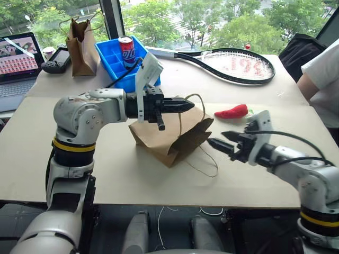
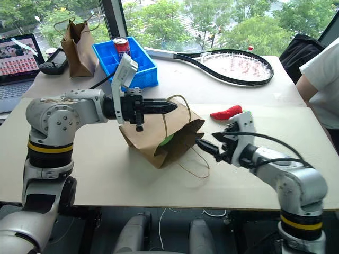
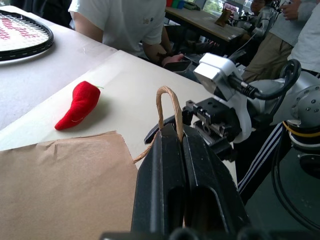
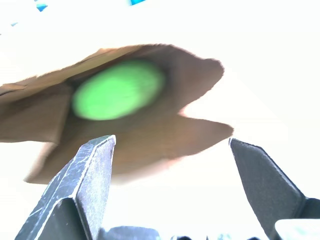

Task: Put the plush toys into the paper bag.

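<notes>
The pale table is carrying everything; a person in a white shirt is sitting at its far right edge, and a laptop is standing open off its far left corner. A black tennis racket is lying across the far side; a blue plastic crate is sitting beside it with a red soda can standing inside; a narrower, darker brown bag is standing upright to the left of the crate, with a black handheld device next to it.

The paper bag is lying tipped on its side at the middle of the table, its mouth facing the right gripper; the left gripper is hovering over its upper edge, its fingers pinched together on one cord handle and lifting that loop up; the other handle is trailing loose on the tabletop.

The right gripper is sitting just off the bag's mouth, near it but not touching, its fingers spread wide apart and holding nothing.

The lime-green blob is resting inside the bag, showing through the opening; the red chili pepper is lying on the bare table beyond the bag, between it and the person, apart from both grippers.
</notes>
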You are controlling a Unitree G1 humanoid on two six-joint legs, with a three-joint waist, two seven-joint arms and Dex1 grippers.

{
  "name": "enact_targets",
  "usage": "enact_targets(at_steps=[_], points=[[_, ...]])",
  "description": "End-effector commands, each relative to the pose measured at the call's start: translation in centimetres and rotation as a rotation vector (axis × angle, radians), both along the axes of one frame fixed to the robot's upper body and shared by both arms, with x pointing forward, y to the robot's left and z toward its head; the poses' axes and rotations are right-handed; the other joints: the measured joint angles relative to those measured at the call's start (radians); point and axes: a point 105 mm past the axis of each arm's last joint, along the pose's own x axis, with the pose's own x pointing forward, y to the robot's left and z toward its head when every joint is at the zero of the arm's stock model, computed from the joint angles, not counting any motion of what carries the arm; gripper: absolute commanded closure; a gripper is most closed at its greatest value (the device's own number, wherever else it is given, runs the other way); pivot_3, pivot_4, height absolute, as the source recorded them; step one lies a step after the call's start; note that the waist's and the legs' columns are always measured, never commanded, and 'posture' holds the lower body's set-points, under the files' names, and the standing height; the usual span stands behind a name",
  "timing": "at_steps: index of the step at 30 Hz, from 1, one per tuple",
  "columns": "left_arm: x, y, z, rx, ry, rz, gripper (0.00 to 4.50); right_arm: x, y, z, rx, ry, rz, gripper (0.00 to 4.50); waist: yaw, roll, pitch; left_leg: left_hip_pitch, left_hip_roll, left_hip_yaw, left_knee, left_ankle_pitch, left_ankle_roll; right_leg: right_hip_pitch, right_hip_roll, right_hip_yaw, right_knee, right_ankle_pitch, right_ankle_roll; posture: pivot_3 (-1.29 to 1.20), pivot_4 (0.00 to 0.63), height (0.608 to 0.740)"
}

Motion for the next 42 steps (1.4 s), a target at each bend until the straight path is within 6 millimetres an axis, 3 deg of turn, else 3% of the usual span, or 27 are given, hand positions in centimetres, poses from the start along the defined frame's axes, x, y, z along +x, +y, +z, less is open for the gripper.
enact_targets(at_steps=[1, 5, 10, 14, 18, 21, 24, 30, 33, 36, 39, 42], points=[[-0.5, 0.0, 0.9, -0.026, -0.031, -0.002, 4.50, 2.7, -4.2, 1.3, -0.045, -0.067, -0.180, 0.45, -0.003, 0.000, 0.000, 0.001, 0.000, 0.000, 0.000, 0.000, 0.000, 0.000, 0.000, 0.000, 0.000, -0.001, -0.001, 0.00, 0.150, 0.731], [-0.6, 0.2, 1.0, -0.029, -0.031, 0.016, 4.50, 7.4, -7.0, 1.3, -0.040, -0.144, -0.372, 0.45, -0.011, 0.000, 0.000, 0.001, 0.000, 0.000, 0.000, 0.000, 0.000, 0.000, 0.000, 0.001, 0.000, -0.004, -0.004, 0.00, 0.150, 0.731], [-0.7, 0.6, 1.1, -0.026, -0.033, 0.041, 4.50, 12.3, -7.0, 0.4, -0.036, -0.184, -0.443, 0.45, -0.019, 0.001, 0.001, 0.001, -0.001, 0.001, -0.001, 0.000, 0.000, 0.000, 0.000, 0.001, 0.001, -0.001, 0.001, 0.00, 0.150, 0.731], [-0.8, 0.8, 1.2, -0.028, -0.034, 0.059, 4.50, 14.9, -7.3, -1.1, -0.029, -0.166, -0.502, 0.45, -0.018, 0.001, 0.001, 0.000, -0.001, 0.000, -0.002, 0.000, 0.000, -0.001, 0.000, 0.001, 0.000, -0.001, 0.001, 0.00, 0.150, 0.731], [-0.9, 0.9, 1.2, -0.027, -0.034, 0.068, 4.50, 15.5, -7.9, -3.9, -0.084, -0.117, -0.566, 0.45, -0.015, 0.001, 0.001, 0.000, -0.001, 0.000, -0.003, 0.000, 0.000, 0.000, 0.000, 0.001, -0.001, -0.001, 0.001, 0.00, 0.150, 0.731], [-0.8, 0.9, 1.2, -0.025, -0.037, 0.076, 4.50, 15.4, -7.4, -5.8, -0.092, -0.072, -0.564, 1.13, -0.018, 0.001, 0.001, 0.000, -0.001, 0.000, -0.003, 0.000, 0.000, 0.000, 0.000, 0.001, -0.002, -0.001, 0.001, 0.00, 0.150, 0.731], [-0.8, 0.8, 1.3, -0.028, -0.038, 0.076, 4.50, 15.3, -6.5, -6.9, -0.086, -0.049, -0.527, 2.21, -0.027, 0.001, 0.001, 0.001, -0.001, 0.000, -0.003, 0.000, 0.000, 0.001, 0.000, 0.001, 0.000, -0.001, 0.001, 0.00, 0.150, 0.731], [-0.7, 0.7, 1.2, -0.030, -0.037, 0.071, 4.50, 15.6, -5.5, -4.2, -0.091, -0.163, -0.410, 4.19, -0.030, 0.001, 0.001, 0.004, -0.001, -0.001, -0.002, 0.001, -0.001, 0.003, 0.000, 0.001, 0.001, 0.000, 0.001, 0.00, 0.150, 0.731], [-0.6, 0.6, 1.6, -0.044, -0.041, 0.065, 4.50, 14.7, -5.6, -2.0, -0.129, -0.240, -0.334, 4.48, -0.029, 0.001, 0.002, 0.003, -0.001, -0.001, -0.003, 0.001, -0.001, 0.002, 0.000, 0.001, 0.001, -0.001, 0.001, 0.00, 0.150, 0.731], [-0.6, 0.4, 2.1, -0.061, -0.044, 0.056, 4.50, 10.2, -4.4, 0.4, -0.151, -0.249, -0.166, 4.48, -0.016, 0.003, 0.003, 0.001, -0.002, -0.001, -0.003, 0.001, -0.001, 0.001, 0.000, 0.001, 0.001, -0.001, 0.002, 0.00, 0.150, 0.731], [-0.6, 0.3, 2.2, -0.067, -0.043, 0.049, 4.50, 5.9, -2.9, 0.4, -0.186, -0.170, -0.063, 4.48, -0.004, 0.004, 0.003, -0.001, -0.002, -0.002, -0.003, 0.000, -0.001, 0.000, 0.000, 0.001, 0.002, -0.002, 0.003, 0.00, 0.150, 0.731], [-0.5, 0.0, 2.2, -0.068, -0.043, 0.037, 4.50, 2.0, -1.1, -0.9, -0.227, -0.052, 0.060, 4.48, -0.007, 0.004, 0.003, 0.001, -0.002, -0.002, -0.003, 0.000, 0.000, 0.000, 0.000, 0.001, 0.002, -0.002, 0.003, 0.00, 0.150, 0.731]])
